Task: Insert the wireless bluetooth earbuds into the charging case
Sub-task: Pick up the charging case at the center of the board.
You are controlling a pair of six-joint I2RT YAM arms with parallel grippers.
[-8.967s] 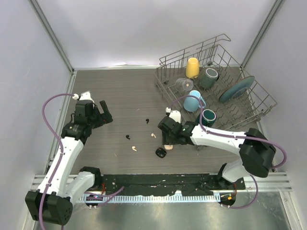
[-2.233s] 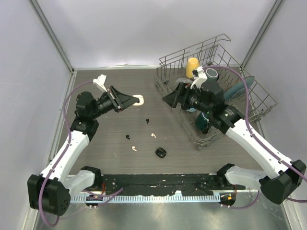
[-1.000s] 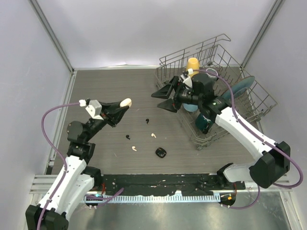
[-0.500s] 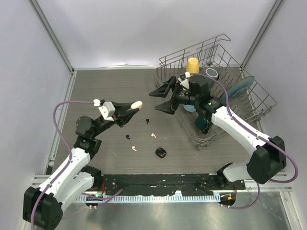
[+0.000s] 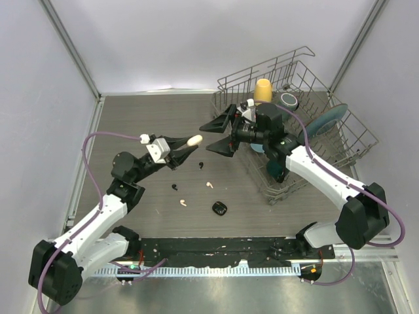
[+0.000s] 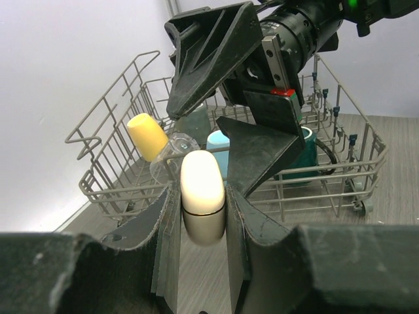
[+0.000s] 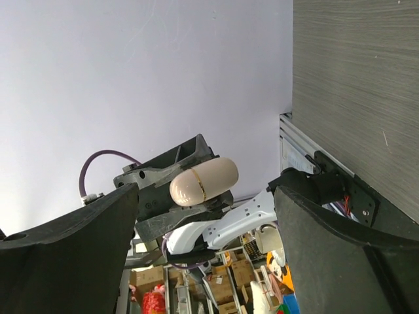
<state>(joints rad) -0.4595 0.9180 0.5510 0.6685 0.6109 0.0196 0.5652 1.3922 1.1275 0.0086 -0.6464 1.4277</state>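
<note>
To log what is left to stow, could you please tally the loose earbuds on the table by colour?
Black earbuds: 2
Cream-white earbuds: 2
Total: 4

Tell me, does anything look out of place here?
Yes. The earbuds lie scattered loose on the table: two black earbuds, two cream earbuds, none in a case. The closed cream case is held in the air by the left gripper; a black case sits on the table.
</note>
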